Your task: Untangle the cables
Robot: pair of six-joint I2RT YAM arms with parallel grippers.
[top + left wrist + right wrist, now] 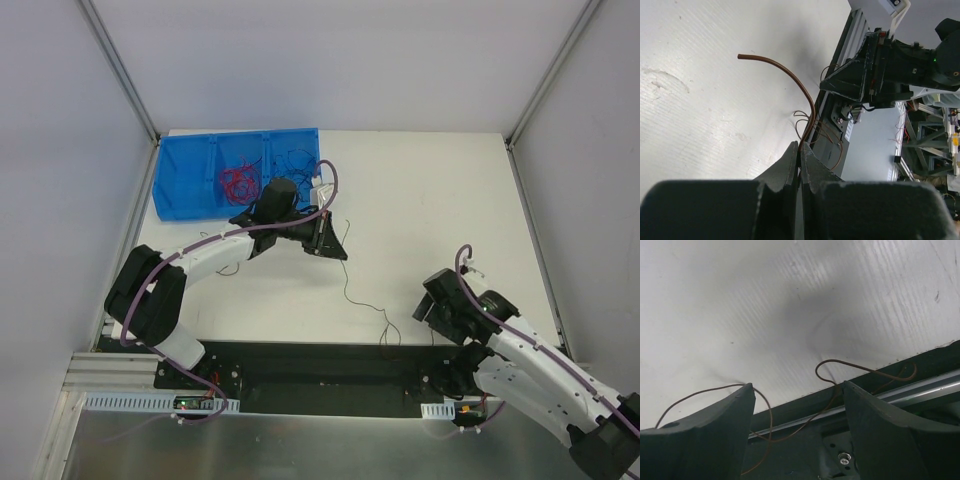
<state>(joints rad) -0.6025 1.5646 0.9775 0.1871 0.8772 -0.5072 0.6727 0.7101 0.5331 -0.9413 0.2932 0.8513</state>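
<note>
My left gripper (334,244) is shut on a thin dark cable (346,284) above the middle of the table. In the left wrist view the gripper (801,146) pinches this brownish cable (790,74) at the fingertips, and a free end curves up and to the left. The cable trails down to the table's near edge (385,335). My right gripper (424,308) is open and empty near that end. In the right wrist view the cable (826,365) loops between and beyond the open gripper (797,387). A red tangle of cables (237,183) and dark strands (296,160) lie in the blue bin (190,170).
The blue bin with dividers stands at the table's back left. A black base plate (320,375) runs along the near edge. A short dark strand (226,268) lies under the left arm. White walls enclose the table.
</note>
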